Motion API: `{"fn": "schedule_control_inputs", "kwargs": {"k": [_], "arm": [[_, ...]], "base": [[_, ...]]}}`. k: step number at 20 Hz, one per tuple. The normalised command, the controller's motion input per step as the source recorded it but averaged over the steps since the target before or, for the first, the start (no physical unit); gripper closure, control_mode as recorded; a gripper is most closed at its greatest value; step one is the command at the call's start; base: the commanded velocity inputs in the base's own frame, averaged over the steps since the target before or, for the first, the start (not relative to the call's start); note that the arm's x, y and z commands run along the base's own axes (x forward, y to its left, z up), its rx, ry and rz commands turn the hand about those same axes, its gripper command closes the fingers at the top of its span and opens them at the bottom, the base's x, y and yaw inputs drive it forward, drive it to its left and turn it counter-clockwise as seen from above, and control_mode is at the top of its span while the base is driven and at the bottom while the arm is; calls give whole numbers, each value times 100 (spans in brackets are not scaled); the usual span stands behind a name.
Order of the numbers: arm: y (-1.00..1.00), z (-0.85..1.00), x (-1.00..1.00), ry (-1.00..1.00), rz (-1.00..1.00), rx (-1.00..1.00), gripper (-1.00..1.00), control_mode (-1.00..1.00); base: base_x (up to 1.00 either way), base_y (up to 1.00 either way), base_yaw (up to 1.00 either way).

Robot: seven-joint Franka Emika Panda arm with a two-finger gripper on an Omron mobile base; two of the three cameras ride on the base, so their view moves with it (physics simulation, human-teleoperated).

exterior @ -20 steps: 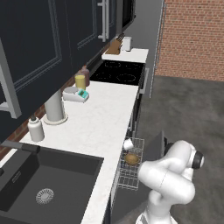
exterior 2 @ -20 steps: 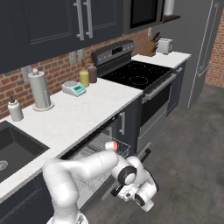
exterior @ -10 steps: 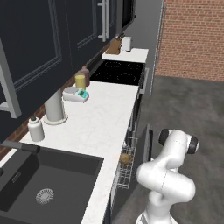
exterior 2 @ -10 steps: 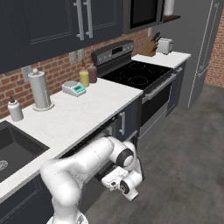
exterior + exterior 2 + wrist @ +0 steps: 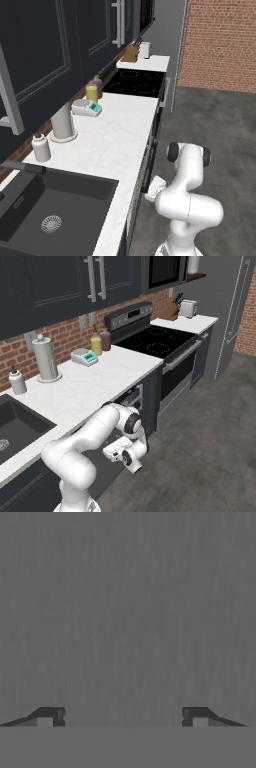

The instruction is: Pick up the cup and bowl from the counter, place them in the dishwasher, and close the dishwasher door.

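Note:
My gripper (image 5: 122, 717) is open, its two tips wide apart with nothing between them, facing the flat dark grey dishwasher door (image 5: 128, 612) at very close range. From the base, the white hand (image 5: 118, 449) sits low against the dark front (image 5: 142, 407) under the counter (image 5: 90, 387), just left of the stove. The left base view has the hand (image 5: 154, 188) at the cabinet line below the counter's edge (image 5: 142, 150). The door stands upright, level with the cabinet fronts or nearly so. The cup and the bowl are hidden.
On the counter stand a paper-towel roll (image 5: 46, 358), a white pump bottle (image 5: 17, 381), a small scale (image 5: 85, 357), a yellow bottle (image 5: 96, 345) and a brown bottle (image 5: 105, 340). The black sink (image 5: 50, 215) lies left, the cooktop (image 5: 157, 341) right. Open grey floor (image 5: 210, 446) spreads behind the arm.
A second ago the white rack with the cup and bowl showed below the counter edge. The door has swung up over it, and my hand has moved in against the cabinet front.

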Motion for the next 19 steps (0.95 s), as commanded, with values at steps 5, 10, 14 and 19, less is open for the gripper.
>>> {"fn": "schedule_control_inputs", "kwargs": {"k": [5, 10, 14, 19], "arm": [[89, 5, 54, 0, 0, 7, -100, -100], [81, 0, 54, 0, 0, 6, -100, -100], [75, 0, 53, 0, 0, 3, -100, -100], [72, 0, 49, 0, 0, 1, -100, -100]], "base": [[0, 0, 0], [0, 0, 0], [0, 0, 0], [0, 0, 0]]}}
